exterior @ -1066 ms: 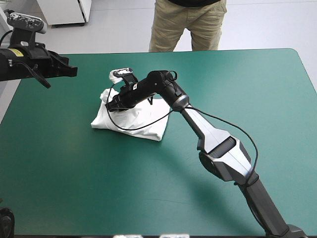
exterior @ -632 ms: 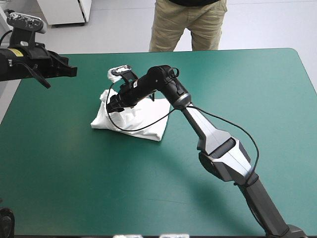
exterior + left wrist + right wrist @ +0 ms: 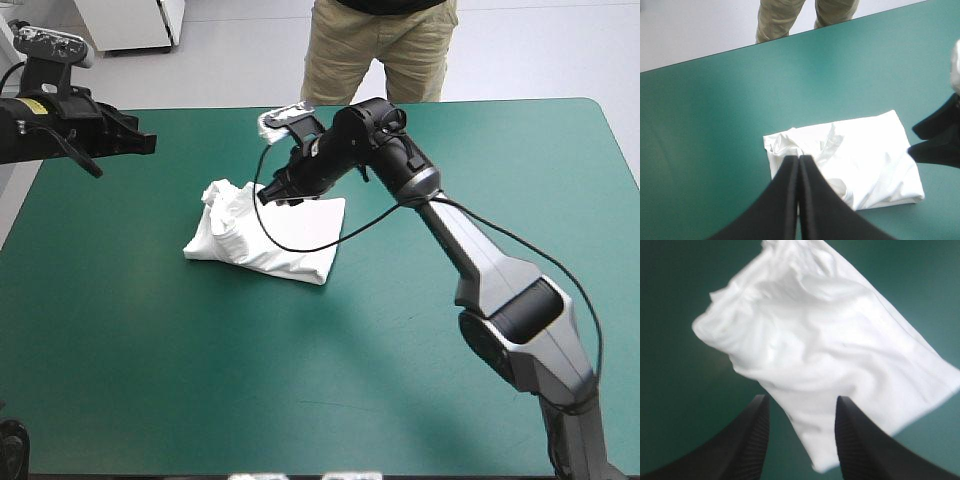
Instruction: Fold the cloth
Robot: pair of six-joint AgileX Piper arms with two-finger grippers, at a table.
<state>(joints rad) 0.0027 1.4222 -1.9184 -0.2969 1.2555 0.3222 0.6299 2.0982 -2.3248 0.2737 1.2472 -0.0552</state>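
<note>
Right black-finned hand (image 3: 275, 190) has risen off the white folded T-shirt bundle (image 3: 265, 240) toward the far edge — fingers apart, empty | left black-finned hand (image 3: 140, 143) closed, empty, aloft | bundle left of centre on teal-green bench (image 3: 480, 170) | risk: rumpled end, unheld, may spring open | both wrist views show the finger gap

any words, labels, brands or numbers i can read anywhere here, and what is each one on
No text can be read in any view.
Yellow label on the left arm: too small to read.
T-shirt: plain white, no print or tag showing.
Teal-green cover: no markings.
</note>
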